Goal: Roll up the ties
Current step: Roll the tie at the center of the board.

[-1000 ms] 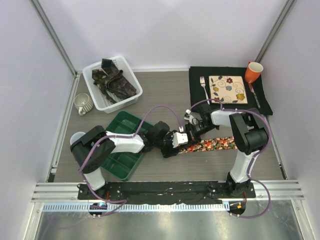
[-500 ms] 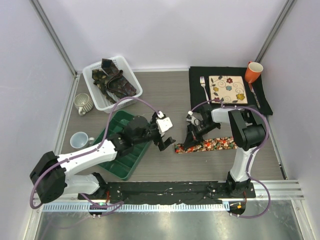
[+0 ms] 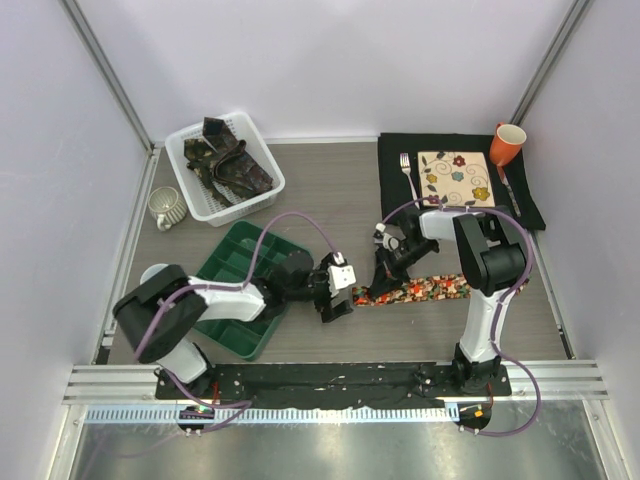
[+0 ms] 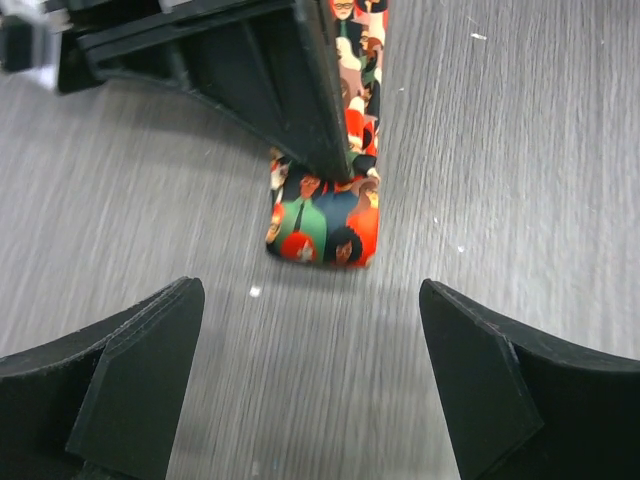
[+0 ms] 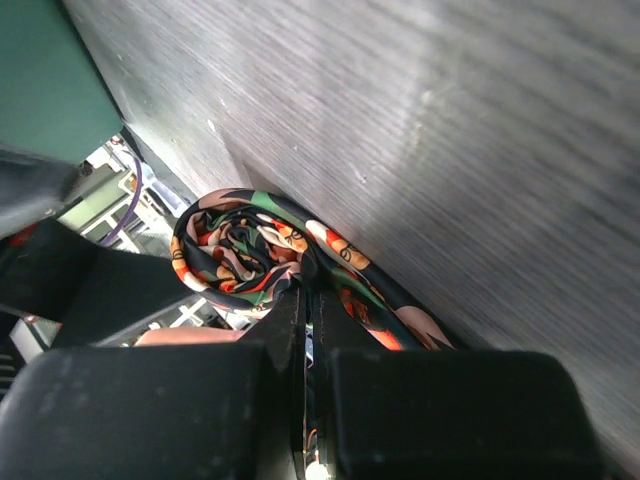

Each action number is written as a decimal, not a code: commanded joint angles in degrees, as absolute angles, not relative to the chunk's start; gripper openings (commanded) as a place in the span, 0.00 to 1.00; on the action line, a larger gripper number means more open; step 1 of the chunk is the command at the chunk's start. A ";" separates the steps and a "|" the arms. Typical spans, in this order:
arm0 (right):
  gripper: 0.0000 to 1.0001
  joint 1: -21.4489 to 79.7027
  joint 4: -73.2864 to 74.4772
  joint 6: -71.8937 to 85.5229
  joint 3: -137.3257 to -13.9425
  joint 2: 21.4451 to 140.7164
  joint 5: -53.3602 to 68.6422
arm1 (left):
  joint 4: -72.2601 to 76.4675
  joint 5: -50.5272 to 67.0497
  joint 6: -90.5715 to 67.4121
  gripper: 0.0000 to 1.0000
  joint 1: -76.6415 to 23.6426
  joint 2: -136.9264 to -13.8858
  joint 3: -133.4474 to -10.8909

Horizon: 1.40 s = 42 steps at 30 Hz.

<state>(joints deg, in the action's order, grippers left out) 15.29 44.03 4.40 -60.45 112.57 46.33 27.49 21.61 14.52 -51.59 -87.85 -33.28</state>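
Note:
A red-orange floral tie (image 3: 430, 289) lies flat on the table, with its left end wound into a small roll (image 4: 322, 225). My right gripper (image 3: 380, 284) is shut. Its fingertips (image 5: 300, 300) press down on the tie where the roll (image 5: 240, 250) meets the flat part. I see fabric between the fingers. My left gripper (image 4: 310, 385) stands wide open just left of the roll, with bare table between its fingers (image 4: 130, 385). It touches nothing. Several dark ties (image 3: 230, 165) are heaped in a white basket (image 3: 190, 140) at the back left.
A green tray (image 3: 240, 265) lies under the left arm. A grey mug (image 3: 166, 208) stands left of the basket. On the black mat (image 3: 395, 190) at the back right are a floral square plate (image 3: 456, 178), a fork (image 3: 407, 172) and an orange mug (image 3: 507, 143).
My left gripper opened wide, let go of the rolled end, drew back to the left, then came close to the roll again. The right gripper has stayed on the tie.

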 commanded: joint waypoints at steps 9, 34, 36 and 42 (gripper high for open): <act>0.01 16.08 42.89 0.35 -63.10 120.32 33.22 | 46.93 31.82 17.59 0.84 -51.33 -103.26 -38.84; 0.48 17.40 39.02 0.44 -61.26 107.15 49.38 | 17.41 23.20 22.50 0.32 -50.80 -95.27 -35.60; 0.48 17.75 37.72 1.49 -60.04 104.96 51.58 | 16.00 23.12 21.63 0.32 -50.89 -95.53 -36.21; 0.47 21.44 25.43 11.58 -54.42 102.31 56.95 | 14.24 23.12 19.69 0.32 -50.80 -96.85 -38.14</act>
